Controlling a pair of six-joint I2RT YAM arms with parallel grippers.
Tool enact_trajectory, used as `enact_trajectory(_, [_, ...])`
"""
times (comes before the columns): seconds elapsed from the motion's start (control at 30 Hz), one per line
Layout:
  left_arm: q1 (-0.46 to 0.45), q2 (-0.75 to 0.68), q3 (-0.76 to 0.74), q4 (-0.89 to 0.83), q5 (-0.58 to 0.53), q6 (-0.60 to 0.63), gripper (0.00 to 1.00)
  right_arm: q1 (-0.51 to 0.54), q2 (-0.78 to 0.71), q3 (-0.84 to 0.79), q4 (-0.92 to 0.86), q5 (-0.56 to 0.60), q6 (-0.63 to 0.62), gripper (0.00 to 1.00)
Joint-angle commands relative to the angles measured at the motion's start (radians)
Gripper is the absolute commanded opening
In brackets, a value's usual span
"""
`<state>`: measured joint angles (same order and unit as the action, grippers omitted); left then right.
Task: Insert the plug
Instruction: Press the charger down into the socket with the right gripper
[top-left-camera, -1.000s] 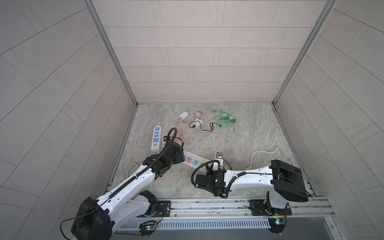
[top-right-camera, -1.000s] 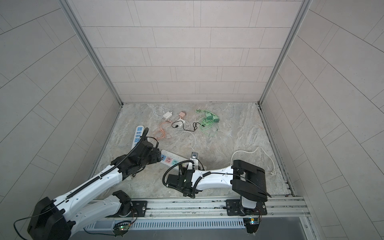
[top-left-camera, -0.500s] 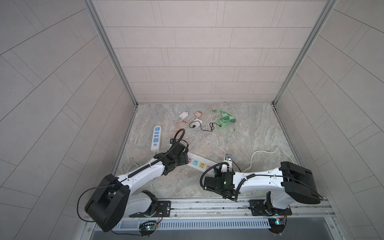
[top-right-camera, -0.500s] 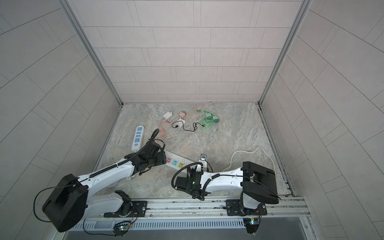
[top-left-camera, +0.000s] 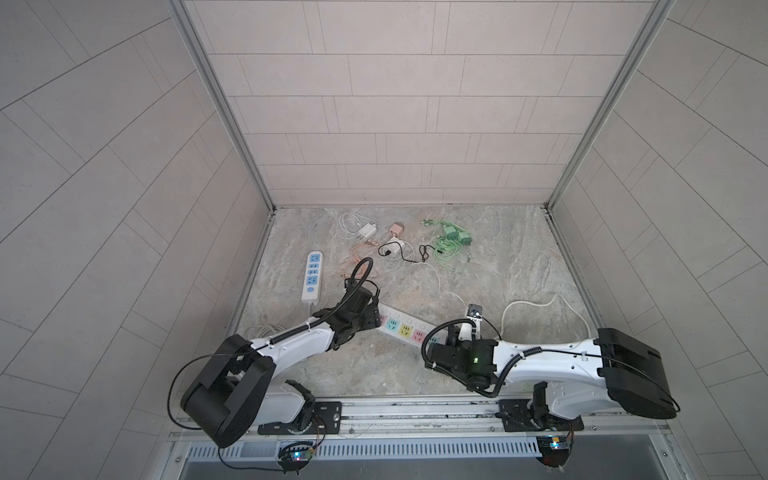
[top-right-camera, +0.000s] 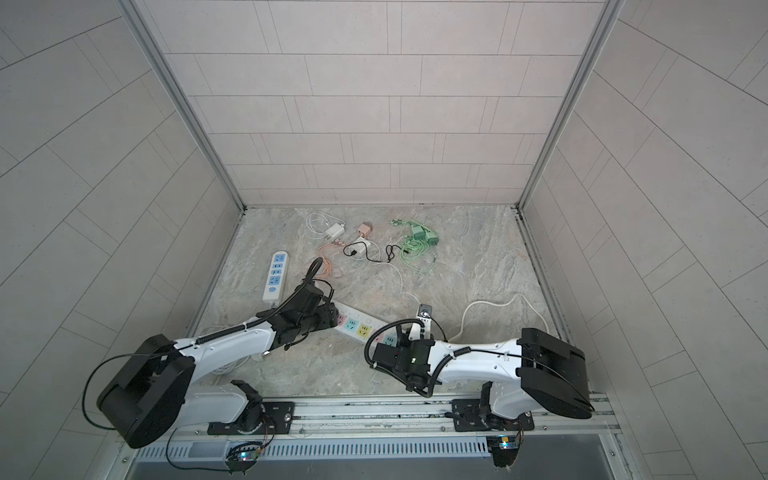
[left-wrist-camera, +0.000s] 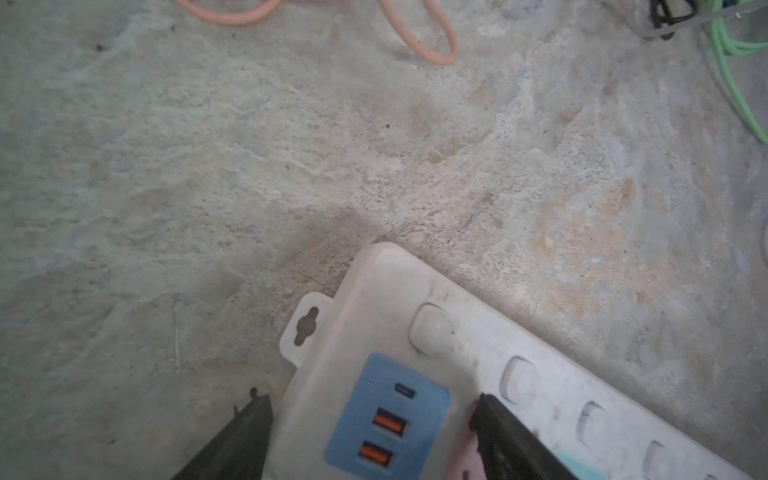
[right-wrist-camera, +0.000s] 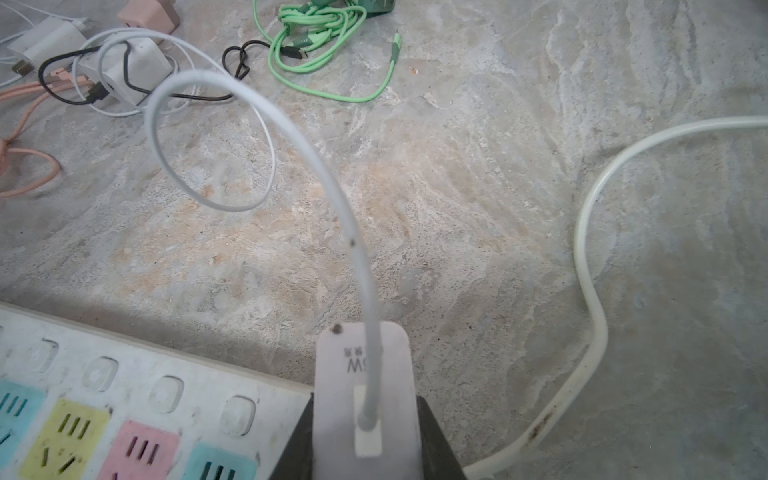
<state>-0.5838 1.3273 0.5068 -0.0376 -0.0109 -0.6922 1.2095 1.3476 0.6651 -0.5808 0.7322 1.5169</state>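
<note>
A white power strip (top-left-camera: 402, 328) with pastel sockets lies slanted on the stone floor, seen in both top views (top-right-camera: 358, 327). My left gripper (left-wrist-camera: 370, 403) is open and low over the strip's left end (left-wrist-camera: 374, 316), one finger (left-wrist-camera: 245, 432) beside its edge, one over its top by the blue USB panel (left-wrist-camera: 386, 415). My right gripper (right-wrist-camera: 365, 419) is shut on a white charger plug (right-wrist-camera: 361, 365) at the strip's right end (top-left-camera: 464, 331). A thin white cable (right-wrist-camera: 257, 124) arcs up from the plug.
The strip's thick white cord (top-left-camera: 540, 305) loops to the right. A second strip with blue sockets (top-left-camera: 312, 276) lies at the left. White (top-left-camera: 368, 230) and pink (top-left-camera: 397, 227) chargers, a green cable bundle (top-left-camera: 451, 241), and orange (top-left-camera: 357, 266) and black (top-left-camera: 399, 253) cables lie at the back.
My right gripper has carried the plug rightward along the strip to its right end. The left arm has dropped lower, its gripper settling over the strip's left end with the jaws slightly narrower.
</note>
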Motion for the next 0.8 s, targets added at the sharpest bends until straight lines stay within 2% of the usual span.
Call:
enact_trajectory(0.0, [-0.048,0.047,-0.046,0.066,0.094,-0.018,0.76,-0.037,-0.053,-0.040,0.060,-0.067,-0.048,0.00])
enact_trajectory(0.23, [-0.215,-0.025,-0.086,0.071,0.045,-0.106,0.74,-0.108,-0.162,-0.126,0.066,-0.079,-0.124,0.00])
enact_trajectory(0.4, [-0.314,-0.094,-0.125,0.062,0.006,-0.168,0.72,-0.110,-0.258,-0.135,0.046,-0.029,-0.193,0.01])
enact_trajectory(0.6, [-0.362,-0.162,-0.155,0.052,-0.021,-0.190,0.71,-0.110,-0.306,-0.063,-0.081,0.019,-0.231,0.02])
enact_trajectory(0.77, [-0.396,-0.174,-0.157,0.053,-0.042,-0.206,0.71,-0.105,-0.287,-0.006,-0.117,-0.055,-0.233,0.01])
